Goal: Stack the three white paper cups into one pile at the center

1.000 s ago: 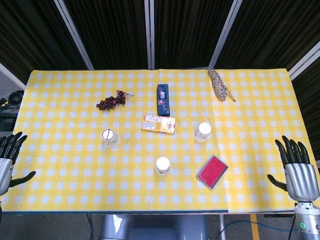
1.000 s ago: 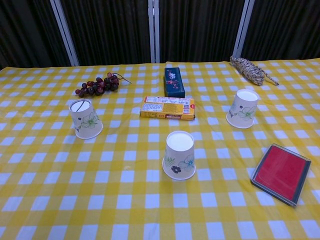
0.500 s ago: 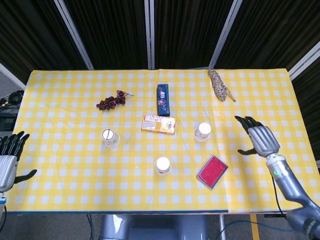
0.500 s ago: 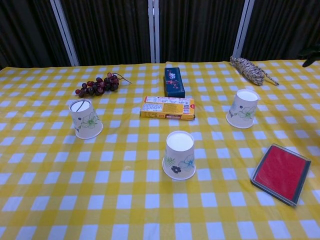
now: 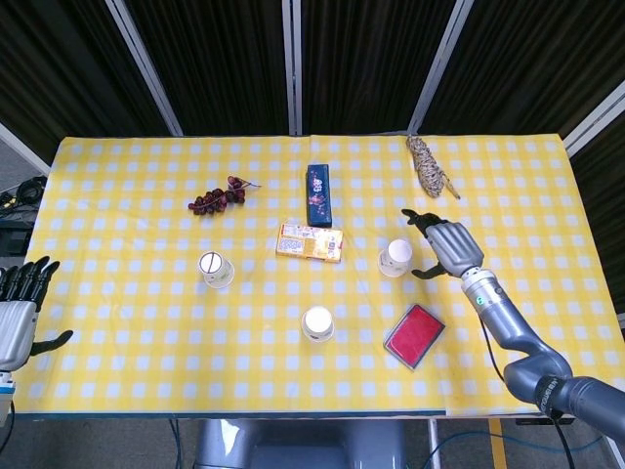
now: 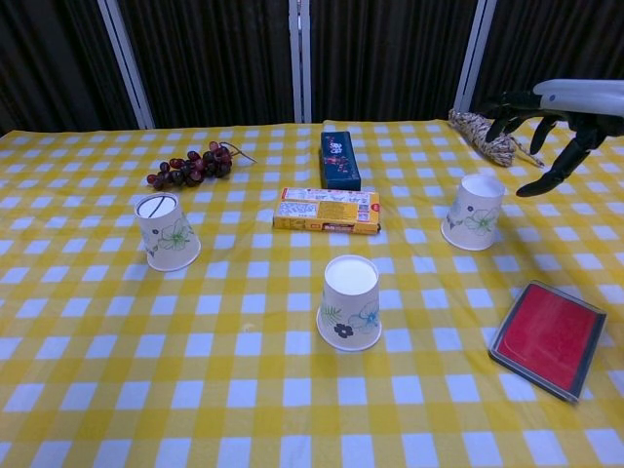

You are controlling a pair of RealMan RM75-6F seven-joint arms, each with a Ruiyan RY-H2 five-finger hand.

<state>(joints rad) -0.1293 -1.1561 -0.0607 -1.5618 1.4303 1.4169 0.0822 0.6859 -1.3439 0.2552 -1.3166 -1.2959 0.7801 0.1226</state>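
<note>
From the head view, my right hand point(image 5: 441, 246) hangs spread and empty at three o'clock of the nearest paper cup point(image 5: 395, 257); the others sit inverted at centre point(image 5: 317, 323) and nine o'clock point(image 5: 217, 269), my left hand point(image 5: 18, 311) spread, idle. Chest view: thin paper, light, crushable, so I'd judge a gentle mid-wall grip best.

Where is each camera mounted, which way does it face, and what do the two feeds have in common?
Head view: high above the near table edge, looking steeply down on the yellow checked table; shows left hand at the near-left edge and right hand beside the right cup.
Chest view: low, looking forward across the table; only the right hand shows.
Shared: three cups, grapes, red case, right hand.
</note>
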